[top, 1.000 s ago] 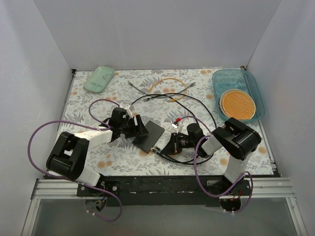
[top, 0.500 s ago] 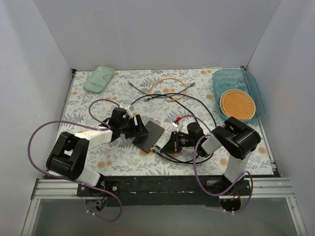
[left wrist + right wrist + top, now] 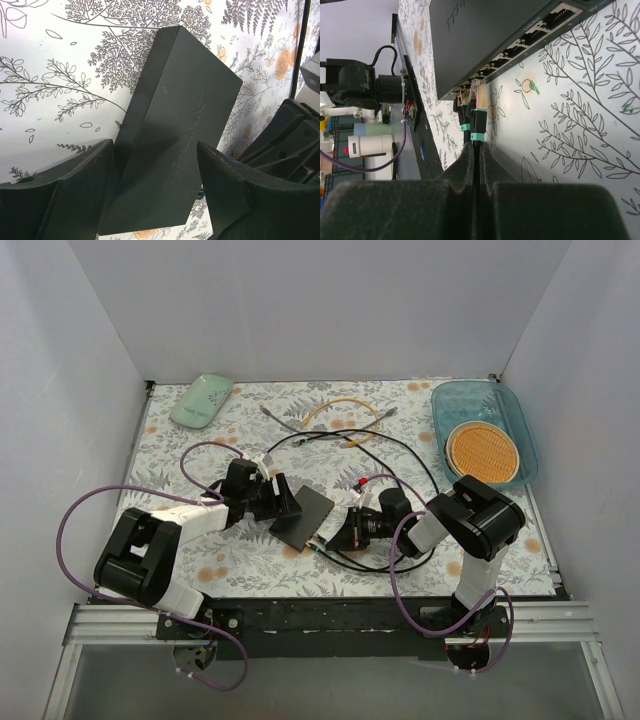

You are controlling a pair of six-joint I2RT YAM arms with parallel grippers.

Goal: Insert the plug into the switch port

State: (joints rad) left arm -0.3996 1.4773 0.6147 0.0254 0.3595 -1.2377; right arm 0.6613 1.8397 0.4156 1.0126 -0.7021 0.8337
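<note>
We judge the job to be in its last stretch, with the insertion itself not yet shown as done. The switch [image 3: 303, 517] lies flat on the flowered bench [image 3: 250, 560], near the middle, between the two arms. The left hand [image 3: 272, 498] reaches over one long side of it. In the left wrist view its fingers [image 3: 85, 175] stand apart over the box, so we read that hand as part open, not closed on the switch.

The right hand [image 3: 347, 532] is pinched almost shut on the cable just behind the plug [image 3: 477, 117], with only a thin slit between its fingers [image 3: 455, 172]. The plug's clear tip sits at the mouth of a port near one end of the row. How deep it has gone we cannot tell. A second dark connector [image 3: 464, 112] stands just beside it. What seems left is the final push until the plug seats.

In the top view the switch's long axis runs diagonally, from far-right to near-left. Its port edge faces the right arm. The plug's long axis lies roughly square to that edge, with its tip pointing into the row.
</note>
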